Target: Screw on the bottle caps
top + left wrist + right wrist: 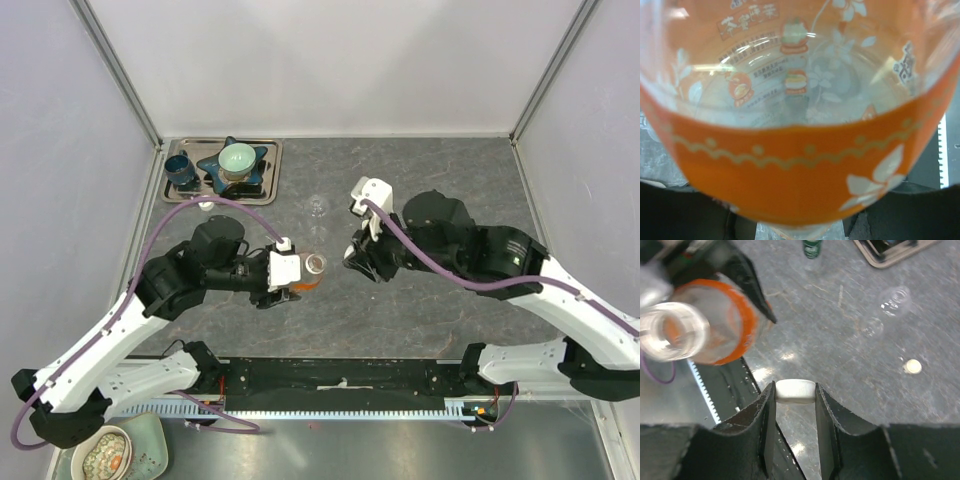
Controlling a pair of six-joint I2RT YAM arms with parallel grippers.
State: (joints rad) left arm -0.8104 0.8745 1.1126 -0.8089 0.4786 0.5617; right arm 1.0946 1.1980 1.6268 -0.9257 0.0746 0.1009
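Pinching a white cap (795, 391) between narrowed fingers, the right end effector (795, 388) faces the orange bottle (705, 322). The left end effector (296, 276) clamps the bottle's body and presents its open mouth, apparently for threading. A second cap (913, 366) and a small clear bottle (892, 300) lie on the tabletop (840, 340).

My top camera looks down on the whole table (420, 170) from above. The left wrist camera sits tight against the orange bottle (800, 175); the right wrist camera sees that bottle from nearby, facing downward.
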